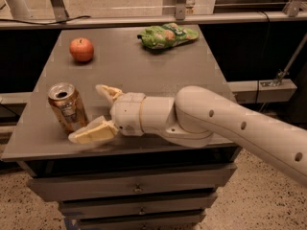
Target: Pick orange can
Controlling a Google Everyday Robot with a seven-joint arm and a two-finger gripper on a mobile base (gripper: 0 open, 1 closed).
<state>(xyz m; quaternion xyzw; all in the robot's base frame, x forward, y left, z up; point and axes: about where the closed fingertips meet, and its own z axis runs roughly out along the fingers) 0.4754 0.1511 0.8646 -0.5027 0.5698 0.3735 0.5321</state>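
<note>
1. The orange can (67, 107) stands on its base at the near left of the grey table (144, 75), close to the left edge and not far from the near one. Its silver top faces up, with the dark drinking hole open.
2. The can's copper-orange side carries pale label markings. No word or brand on it can be read.
3. The tool (100, 113) is low over the table just to the right of the can, pointing left toward it. It sits at the end of a thick white arm (230, 123) that reaches in from the right.
4. The tool's two cream fingers are spread wide apart and hold nothing. The far finger (108, 92) points left beyond the can's right side, with a gap between them. The near finger (93, 132) lies low by the can's base, so close that I cannot tell whether it touches.
5. The can is at the mouth of the spread fingers, not yet between them.
6. A red-orange apple (81, 50) sits at the far left of the table, well apart from the can.
7. A green snack bag (167, 36) lies at the far edge, right of centre. It has printed pictures, but its writing is not legible.
8. Below the table top are grey drawers (136, 188) with small knobs.
</note>
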